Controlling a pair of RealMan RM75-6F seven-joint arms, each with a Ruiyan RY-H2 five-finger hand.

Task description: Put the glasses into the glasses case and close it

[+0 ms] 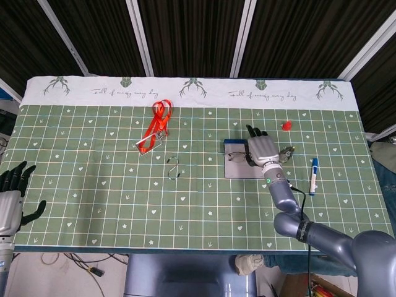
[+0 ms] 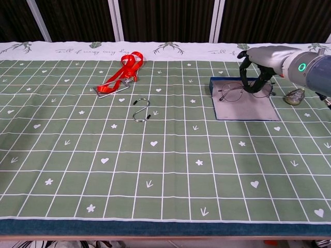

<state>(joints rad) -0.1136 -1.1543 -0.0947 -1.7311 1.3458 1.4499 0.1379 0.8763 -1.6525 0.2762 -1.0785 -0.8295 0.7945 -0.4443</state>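
The glasses [image 2: 243, 91] lie across the open glasses case [image 2: 243, 107], long axis left to right, gripped by the right robot hand [image 2: 256, 70]. A small trinket [image 2: 296, 96] and pen [image 1: 314, 175] sit rightward. The left robot hand [image 1: 11, 198] hovers empty, fingers spread, off the worktop [image 2: 155, 170].

Even overhead light, sharp focus; the right hand [image 2: 257, 70] casts a soft shadow beneath itself; dark backdrop beyond.

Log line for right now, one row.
right hand holds glasses over open glasses case | left hand open, idle | case not closed
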